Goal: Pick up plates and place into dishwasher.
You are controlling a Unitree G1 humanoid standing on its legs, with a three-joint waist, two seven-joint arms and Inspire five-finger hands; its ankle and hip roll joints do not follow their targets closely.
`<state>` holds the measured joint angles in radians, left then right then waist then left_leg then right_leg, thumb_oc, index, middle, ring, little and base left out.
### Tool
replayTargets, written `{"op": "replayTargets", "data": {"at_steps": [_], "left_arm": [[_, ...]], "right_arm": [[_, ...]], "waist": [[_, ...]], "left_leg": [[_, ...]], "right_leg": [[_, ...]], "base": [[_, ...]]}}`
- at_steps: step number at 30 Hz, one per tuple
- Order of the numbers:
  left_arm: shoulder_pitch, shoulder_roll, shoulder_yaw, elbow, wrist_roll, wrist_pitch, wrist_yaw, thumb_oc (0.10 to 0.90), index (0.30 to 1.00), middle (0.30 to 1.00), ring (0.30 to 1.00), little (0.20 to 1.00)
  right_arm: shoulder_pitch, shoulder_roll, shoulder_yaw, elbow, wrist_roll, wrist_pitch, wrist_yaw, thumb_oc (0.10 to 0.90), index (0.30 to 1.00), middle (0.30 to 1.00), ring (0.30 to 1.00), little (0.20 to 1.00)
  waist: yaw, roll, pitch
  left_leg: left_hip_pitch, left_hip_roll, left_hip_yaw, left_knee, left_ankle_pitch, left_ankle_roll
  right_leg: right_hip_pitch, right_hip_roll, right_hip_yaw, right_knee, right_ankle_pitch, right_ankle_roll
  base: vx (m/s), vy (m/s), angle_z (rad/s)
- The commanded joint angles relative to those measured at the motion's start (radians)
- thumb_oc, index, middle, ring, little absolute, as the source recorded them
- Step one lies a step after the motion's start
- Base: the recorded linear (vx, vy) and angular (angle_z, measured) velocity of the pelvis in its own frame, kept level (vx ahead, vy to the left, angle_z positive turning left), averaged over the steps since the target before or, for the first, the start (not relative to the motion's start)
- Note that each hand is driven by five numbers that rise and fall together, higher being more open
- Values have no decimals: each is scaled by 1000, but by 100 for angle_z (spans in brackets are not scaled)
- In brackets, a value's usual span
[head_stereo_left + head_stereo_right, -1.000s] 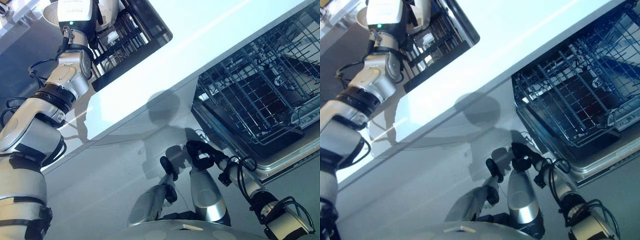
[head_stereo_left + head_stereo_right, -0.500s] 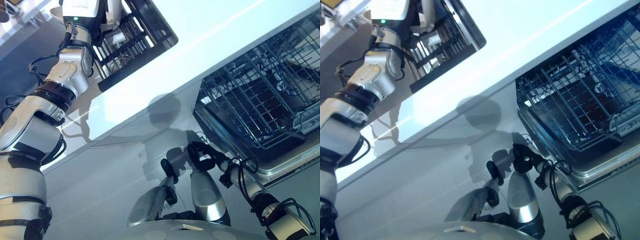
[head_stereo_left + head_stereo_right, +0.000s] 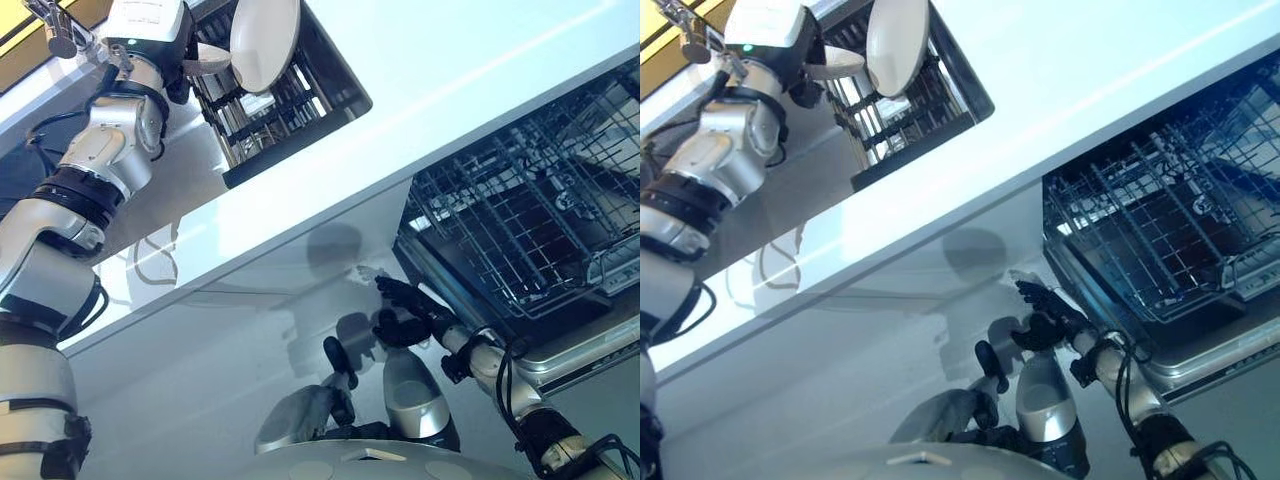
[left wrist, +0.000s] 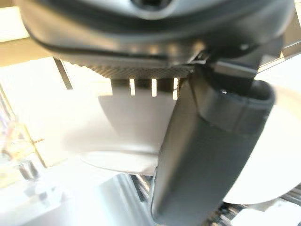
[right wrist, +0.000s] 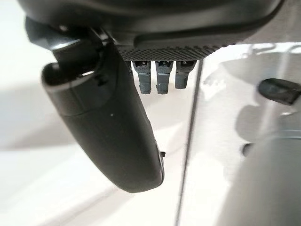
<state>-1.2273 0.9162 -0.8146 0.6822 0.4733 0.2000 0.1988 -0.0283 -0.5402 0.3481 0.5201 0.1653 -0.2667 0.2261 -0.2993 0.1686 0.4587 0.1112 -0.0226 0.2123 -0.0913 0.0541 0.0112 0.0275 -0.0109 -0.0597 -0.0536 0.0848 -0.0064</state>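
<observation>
A white plate [image 3: 265,40] hangs tilted above the black dish rack [image 3: 300,105] at the far left of the counter. My left hand [image 3: 200,60] is shut on its rim. In the left wrist view the thumb [image 4: 207,155] lies across the plate [image 4: 277,155]. The dishwasher's wire rack [image 3: 530,220] is pulled out at the right over the lowered door [image 3: 580,350]. My right hand [image 3: 405,310] hangs low by the cabinet front, left of the dishwasher. It is open, with straight fingers [image 5: 160,77] and nothing in it.
The white countertop [image 3: 450,70] runs across between the dish rack and the dishwasher. A metal tap [image 3: 55,25] stands at the far left corner. The dish rack holds more dishes among its black bars.
My left hand has lifted the white plate up out of the dish rack. The right hand has risen a little. The camera has shifted.
</observation>
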Motion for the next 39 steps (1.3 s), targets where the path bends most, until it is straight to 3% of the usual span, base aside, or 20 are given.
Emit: {"op": "replayTargets", "data": {"at_steps": [1, 9, 15, 28, 39], "left_arm": [[16, 107, 89, 57, 51, -10, 48, 100, 300, 300, 300, 200], [47, 155, 116, 78, -9, -118, 74, 100, 300, 300, 300, 200], [120, 175, 187, 41, -77, -209, 115, 100, 300, 300, 300, 200], [186, 186, 281, -1, -172, -298, 167, 100, 300, 300, 300, 200], [209, 210, 321, -81, -216, -345, 198, 100, 300, 300, 300, 200]], "right_arm": [[102, 12, -17, -106, 120, -48, 114, 800, 900, 900, 900, 900], [123, -11, -69, -177, 119, -37, 121, 800, 900, 900, 900, 900], [158, -60, -181, -283, 75, -101, 50, 800, 900, 900, 900, 900], [173, -128, -366, -361, 91, -225, -29, 800, 900, 900, 900, 900], [179, -157, -421, -351, 109, -251, -64, 800, 900, 900, 900, 900]], "waist": [[-3, -29, -216], [-3, -43, -280], [-16, -59, -312], [-31, -67, -361], [-22, -78, -387]], "left_leg": [[-7, -15, 17, 54, -113, -18], [29, -6, 24, 53, -132, -12], [44, -2, 30, 44, -137, -5], [58, -5, 35, 31, -142, 8], [60, -6, 30, 24, -142, 13]], "right_leg": [[-21, 8, 34, 87, -113, 97], [15, 18, 57, 77, -123, 100], [18, 28, 78, 80, -126, 103], [10, 40, 111, 87, -122, 108], [10, 43, 116, 85, -120, 109]], "base": [[67, 14, -7], [38, 20, -4], [-7, 48, -2], [-20, 55, -11], [-6, 14, -3]]}}
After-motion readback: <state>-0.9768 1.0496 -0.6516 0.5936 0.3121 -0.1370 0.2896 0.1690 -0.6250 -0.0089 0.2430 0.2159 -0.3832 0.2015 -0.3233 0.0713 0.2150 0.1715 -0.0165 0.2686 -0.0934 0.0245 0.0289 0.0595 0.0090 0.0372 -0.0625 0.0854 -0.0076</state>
